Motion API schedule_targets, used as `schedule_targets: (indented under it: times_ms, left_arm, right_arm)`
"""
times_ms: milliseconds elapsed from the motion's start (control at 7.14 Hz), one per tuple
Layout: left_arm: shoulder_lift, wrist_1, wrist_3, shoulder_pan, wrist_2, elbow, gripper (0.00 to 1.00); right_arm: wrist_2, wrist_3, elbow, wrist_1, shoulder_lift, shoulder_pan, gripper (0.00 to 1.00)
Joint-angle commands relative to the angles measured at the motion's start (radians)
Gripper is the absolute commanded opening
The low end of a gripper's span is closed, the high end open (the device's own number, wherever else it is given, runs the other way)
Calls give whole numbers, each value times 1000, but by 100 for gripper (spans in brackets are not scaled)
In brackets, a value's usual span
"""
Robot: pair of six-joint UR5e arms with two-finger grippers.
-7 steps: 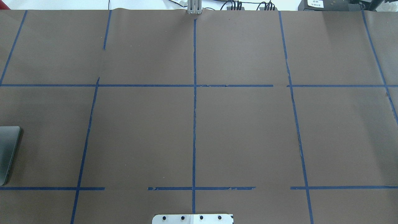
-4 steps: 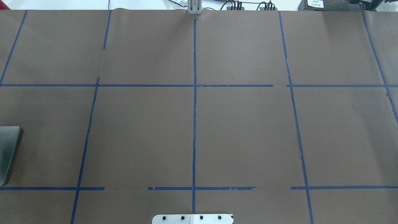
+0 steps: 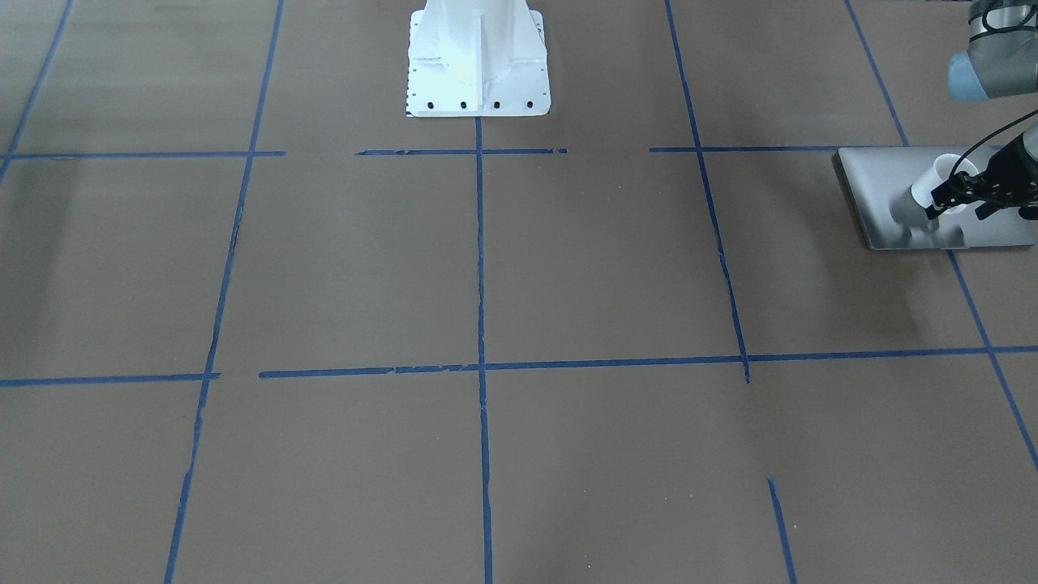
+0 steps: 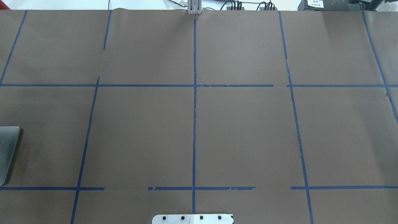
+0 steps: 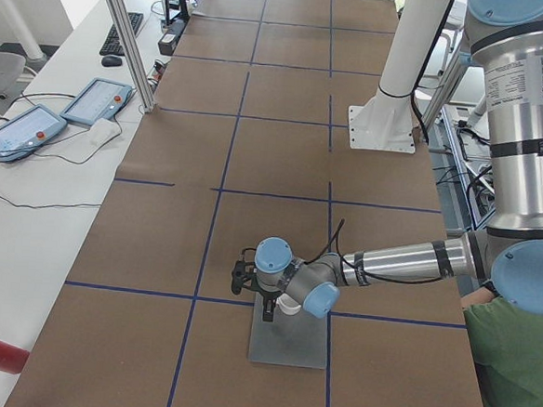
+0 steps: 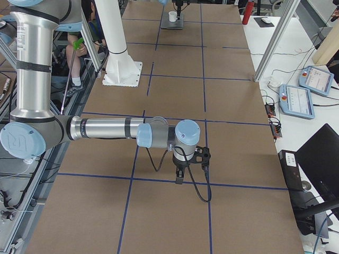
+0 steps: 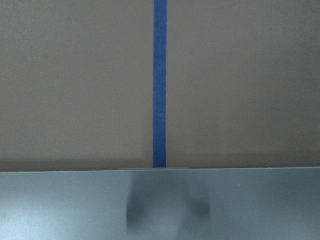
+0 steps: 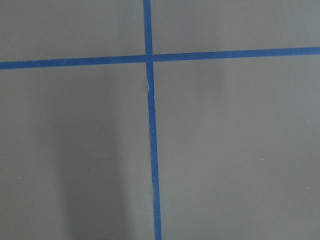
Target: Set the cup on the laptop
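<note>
The silver-grey laptop [image 3: 876,178] lies closed at the table's left end; its corner shows in the overhead view [image 4: 7,149]. The small white cup [image 3: 932,182] is upright over the lid. I cannot tell whether its base touches the lid. My left gripper [image 3: 961,207] points down with its black fingers open at the cup. The exterior left view shows the cup [image 5: 289,304] under the wrist, over the laptop [image 5: 290,344]. The left wrist view shows the lid [image 7: 250,205] and taped brown paper. My right gripper [image 6: 180,179] hangs over bare table far from both; I cannot tell if it is open.
Brown paper with a grid of blue tape covers the table. The white robot pedestal [image 3: 478,57] stands at the near middle. A person in a green shirt [image 5: 516,370] sits by the laptop end. Two teach pendants [image 6: 296,98] lie on a side table beyond a metal post.
</note>
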Motion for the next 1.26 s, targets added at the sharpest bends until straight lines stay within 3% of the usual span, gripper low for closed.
schedule_targets:
  times_ms: [0,280,560,700,980,1120]
  left_arm:
    - [-38,180,222,-102,-4,-8,100]
    - [-142,483,469,-251,-2,-55,100]
    - [-201,756,623,-345,2,-185,100]
    - [-181,771,628,-351,-4,-244,100]
    - [-183,774,628,-374,-7,-237,100]
    - [-181,836,628,-428,-30,-238,100]
  right_arm:
    - [0,0,0,0,0,0,100]
    - [0,0,0,0,0,0,100]
    - [0,0,0,0,0,0,100]
    - [0,0,0,0,0,0,100]
    - [0,0,0,0,0,0,100]
    - [0,0,0,0,0,0,100]
